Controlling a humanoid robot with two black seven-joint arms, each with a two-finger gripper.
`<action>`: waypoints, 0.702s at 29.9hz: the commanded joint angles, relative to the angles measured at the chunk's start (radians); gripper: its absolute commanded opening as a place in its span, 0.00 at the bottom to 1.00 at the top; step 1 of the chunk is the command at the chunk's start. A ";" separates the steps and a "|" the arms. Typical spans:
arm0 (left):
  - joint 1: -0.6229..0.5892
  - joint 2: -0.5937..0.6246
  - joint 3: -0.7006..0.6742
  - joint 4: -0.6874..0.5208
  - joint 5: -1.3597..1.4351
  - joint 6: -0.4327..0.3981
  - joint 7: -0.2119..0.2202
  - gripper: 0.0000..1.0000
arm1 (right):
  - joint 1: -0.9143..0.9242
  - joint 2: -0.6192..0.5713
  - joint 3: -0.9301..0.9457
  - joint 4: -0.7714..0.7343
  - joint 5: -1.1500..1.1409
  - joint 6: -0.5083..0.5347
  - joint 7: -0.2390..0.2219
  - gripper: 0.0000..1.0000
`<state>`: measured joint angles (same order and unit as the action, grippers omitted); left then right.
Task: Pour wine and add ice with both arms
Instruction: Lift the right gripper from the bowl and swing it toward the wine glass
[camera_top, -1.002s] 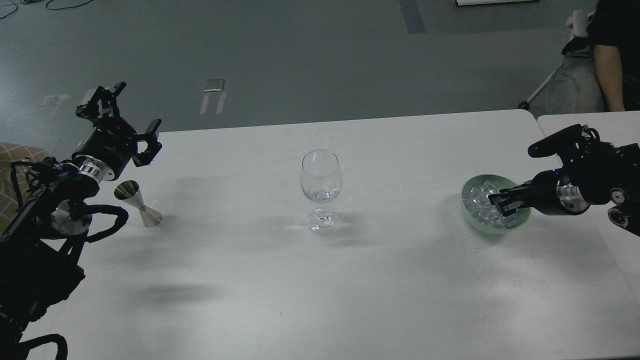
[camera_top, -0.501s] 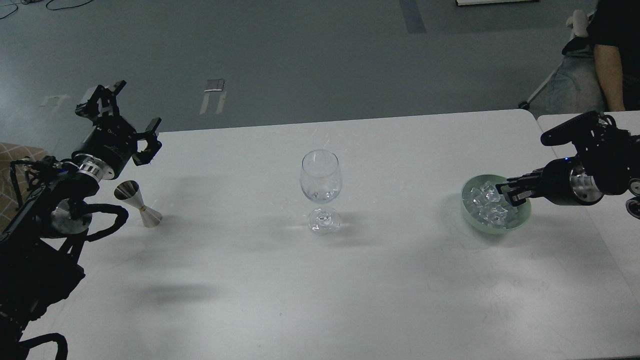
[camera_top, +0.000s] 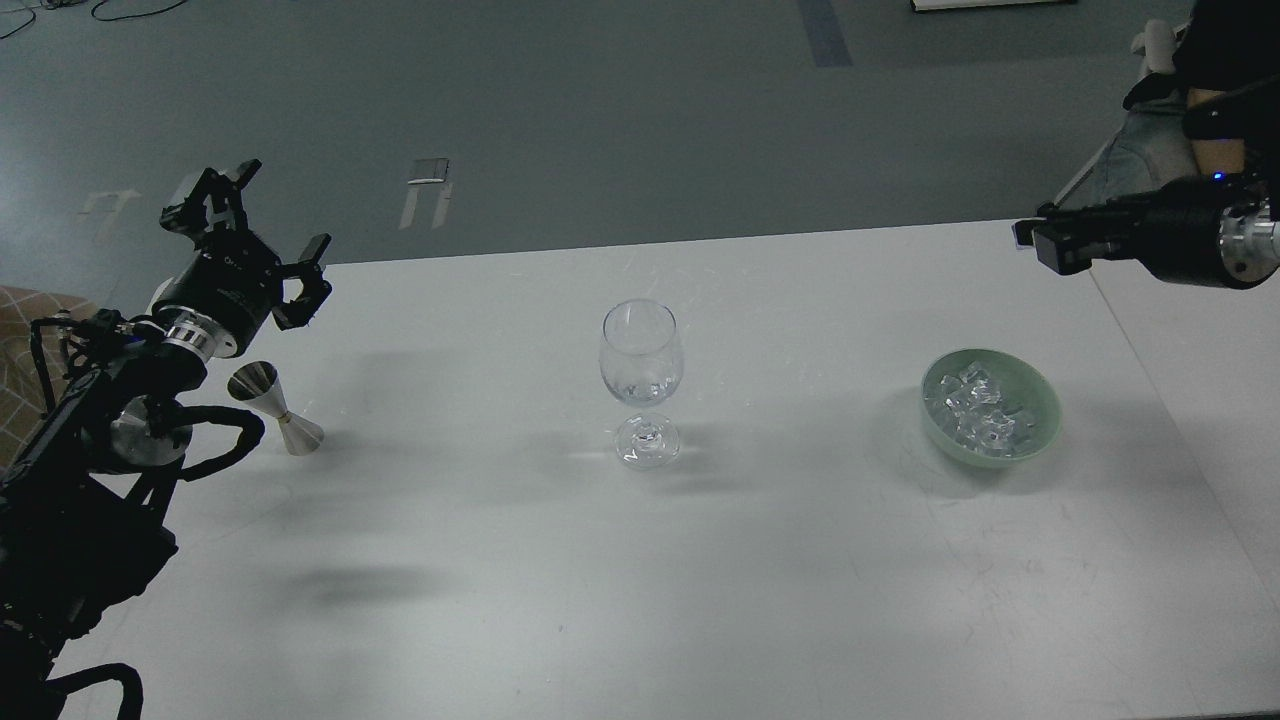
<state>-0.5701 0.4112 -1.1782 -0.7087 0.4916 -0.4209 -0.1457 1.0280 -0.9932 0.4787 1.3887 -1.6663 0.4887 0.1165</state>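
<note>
black jointed arms (camera_top: 100, 400), silver wrist rings; looped black cables

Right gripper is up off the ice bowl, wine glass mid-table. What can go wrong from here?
1. Whether the right gripper holds a cube cannot be told; if it does, a loose grip could drop it on the table short of the wine glass.
2. The glass is tall on a thin stem; a low approach could tip it.
3. The open left gripper is held high, well clear of the steel jigger, which a careless descent could topple.
</note>
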 joint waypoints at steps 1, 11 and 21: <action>-0.001 -0.002 0.000 0.000 0.002 0.001 0.000 0.99 | 0.092 0.017 0.009 0.003 0.013 0.000 -0.003 0.00; -0.005 0.000 0.000 0.000 0.002 0.001 0.000 0.99 | 0.218 0.218 0.000 0.006 0.013 0.000 -0.023 0.00; -0.005 0.000 0.000 0.001 0.002 0.001 0.000 0.99 | 0.241 0.473 -0.028 0.007 0.010 0.000 -0.081 0.00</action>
<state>-0.5755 0.4113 -1.1781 -0.7085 0.4940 -0.4202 -0.1457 1.2695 -0.5797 0.4599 1.3944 -1.6565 0.4888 0.0460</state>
